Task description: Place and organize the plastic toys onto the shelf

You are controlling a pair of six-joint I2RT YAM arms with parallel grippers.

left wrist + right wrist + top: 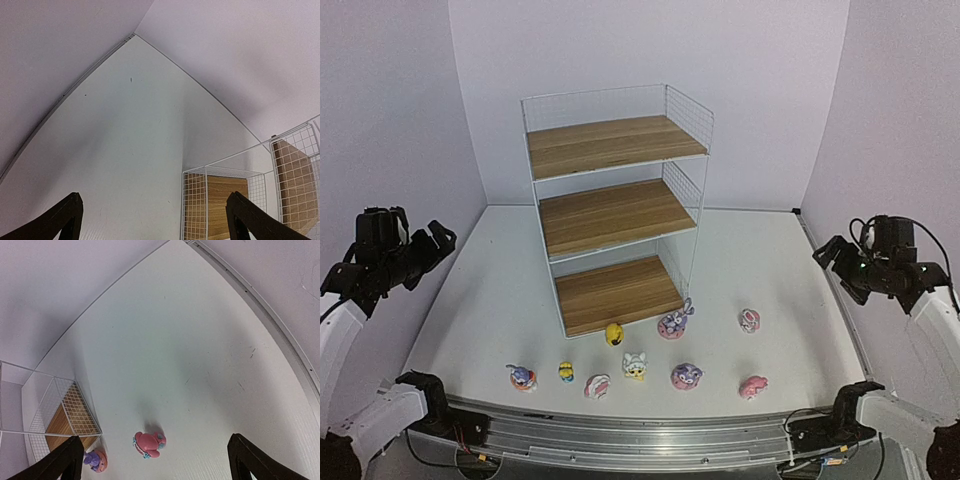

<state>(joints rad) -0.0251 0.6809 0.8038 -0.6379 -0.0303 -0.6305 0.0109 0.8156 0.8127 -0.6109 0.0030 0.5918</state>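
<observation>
Both arms parked high and outboard. Left gripper (428,247): fingers wide apart, nothing held. Right gripper (838,258): same. Shelf (612,215) stands between the two grippers, all three boards bare. Nine plastic toys (635,366) lie on the table (480,300), below and inboard of both grippers.

Right wrist view: pink hatted figure (149,444) sits below the open fingers, purple bunny (95,460) off to their left, just beside the shelf leg.

Risks, my read:
- Toys are tiny and rounded, so an off-centre pinch squirts one out.
- The bunny hugs the wire frame, so a finger could snag the grid and shove the shelf.
- Top-heavy figures may tip on release.
</observation>
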